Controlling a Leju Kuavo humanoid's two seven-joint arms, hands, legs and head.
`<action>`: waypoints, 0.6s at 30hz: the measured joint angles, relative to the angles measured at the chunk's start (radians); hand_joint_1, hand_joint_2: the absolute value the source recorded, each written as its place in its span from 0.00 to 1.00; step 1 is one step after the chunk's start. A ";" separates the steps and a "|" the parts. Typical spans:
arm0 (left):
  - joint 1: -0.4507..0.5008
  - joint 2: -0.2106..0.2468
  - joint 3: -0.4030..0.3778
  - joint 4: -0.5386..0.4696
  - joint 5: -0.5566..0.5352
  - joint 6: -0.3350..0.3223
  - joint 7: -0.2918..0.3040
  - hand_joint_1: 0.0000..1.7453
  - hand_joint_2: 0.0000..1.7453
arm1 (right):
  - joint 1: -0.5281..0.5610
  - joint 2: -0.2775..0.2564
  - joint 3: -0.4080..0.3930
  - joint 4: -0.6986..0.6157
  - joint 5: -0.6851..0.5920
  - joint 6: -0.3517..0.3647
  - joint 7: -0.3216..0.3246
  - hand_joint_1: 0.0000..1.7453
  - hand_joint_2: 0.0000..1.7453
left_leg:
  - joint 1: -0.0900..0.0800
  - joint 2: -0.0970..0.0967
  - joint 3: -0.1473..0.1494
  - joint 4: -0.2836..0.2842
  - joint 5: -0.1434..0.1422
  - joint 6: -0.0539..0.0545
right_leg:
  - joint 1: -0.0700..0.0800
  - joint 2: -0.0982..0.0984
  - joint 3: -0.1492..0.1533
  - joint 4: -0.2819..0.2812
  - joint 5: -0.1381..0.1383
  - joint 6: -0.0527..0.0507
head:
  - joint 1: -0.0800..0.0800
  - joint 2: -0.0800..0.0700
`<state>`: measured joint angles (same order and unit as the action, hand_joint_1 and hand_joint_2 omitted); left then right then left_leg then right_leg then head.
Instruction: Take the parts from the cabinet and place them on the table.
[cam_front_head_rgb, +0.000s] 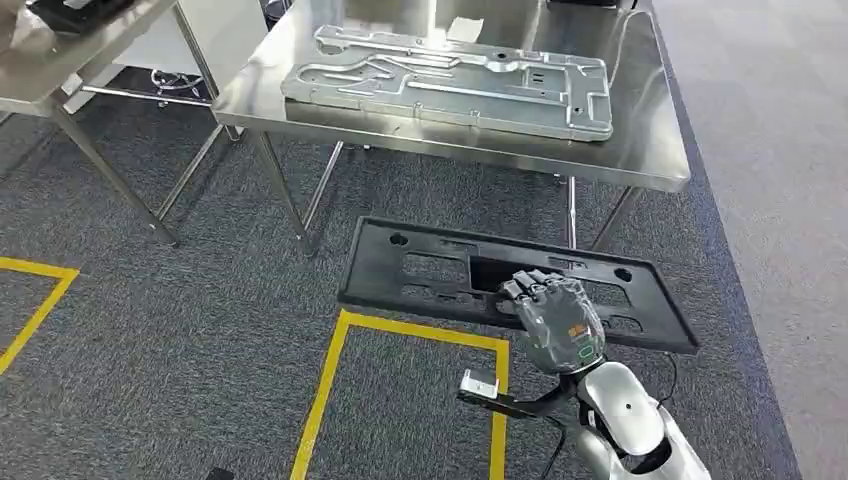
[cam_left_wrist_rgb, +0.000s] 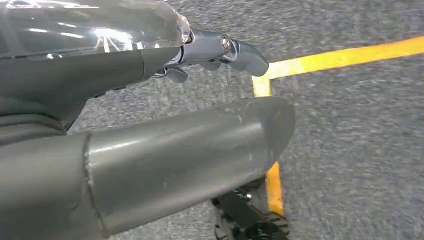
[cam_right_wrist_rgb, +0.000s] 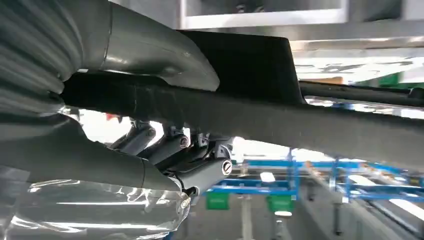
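Fingers (cam_front_head_rgb: 530, 290) of the right hand (cam_front_head_rgb: 555, 318) sit closest to the lens in the head view, hooked through the middle cutout of the black panel (cam_front_head_rgb: 420, 272) and clamped on its near rail. The wrist view backs that up: thumb on one face of the panel, darker fingers curled round the other, so it's a proper wrap and not just a pinch. My guess is the cutout is used because it's the only spot on that wide flat part a hand can actually close around, and it's near the middle, so the panel hangs roughly level instead of drooping at one end.

So the task's thing is in the air, carried flat over the carpet, just short of the table's (cam_front_head_rgb: 640, 150) near edge and below the level of the top. Not placed yet.

Left hand (cam_left_wrist_rgb: 220, 52) hangs down by the floor, over the yellow tape (cam_front_head_rgb: 330, 390) corner. Its fingers look loosely curled and a bit apart with nothing in them.

On the table, a big silver metal plate (cam_front_head_rgb: 450, 80) lies across most of the middle, long side parallel to the near edge. That leaves a strip along the near edge and some room behind the plate and to either side, so I'd say the panel needs lifting higher and setting down there, or it'll end up on the plate.
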<state>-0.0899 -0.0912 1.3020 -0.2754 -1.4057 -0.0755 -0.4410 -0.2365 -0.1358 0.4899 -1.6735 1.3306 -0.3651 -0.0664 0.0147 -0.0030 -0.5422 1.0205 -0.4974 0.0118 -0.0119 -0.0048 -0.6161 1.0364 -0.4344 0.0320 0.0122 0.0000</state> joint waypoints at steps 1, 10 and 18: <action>-0.002 0.001 -0.002 0.001 0.000 0.000 0.000 0.00 0.00 | -0.006 0.006 0.020 0.003 0.002 0.000 -0.004 1.00 1.00 | 0.001 0.000 -0.004 0.000 -0.001 -0.007 | 0.000 0.002 0.003 -0.011 -0.010 -0.010 | -0.001 0.000; -0.008 0.004 -0.008 0.007 0.003 -0.003 -0.002 0.00 0.00 | -0.051 0.024 0.107 0.042 0.019 0.002 -0.015 1.00 1.00 | 0.005 0.004 -0.184 0.325 -0.117 -0.033 | 0.009 0.006 0.052 -0.029 -0.042 -0.059 | -0.012 0.000; -0.007 0.006 -0.014 0.013 0.003 -0.005 -0.002 0.00 0.00 | -0.085 0.027 0.130 0.059 0.040 -0.016 -0.016 1.00 1.00 | -0.006 0.002 -0.081 0.016 0.057 0.005 | 0.017 0.016 0.100 -0.025 -0.080 -0.028 | -0.015 0.000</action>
<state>-0.0966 -0.0851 1.2883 -0.2624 -1.4031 -0.0805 -0.4429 -0.3212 -0.1087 0.6203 -1.6144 1.3710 -0.3807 -0.0824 0.0086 -0.0010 -0.6232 1.0366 -0.4407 0.0171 0.0047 0.0109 -0.5165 1.0113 -0.5140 0.0041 -0.0031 0.0000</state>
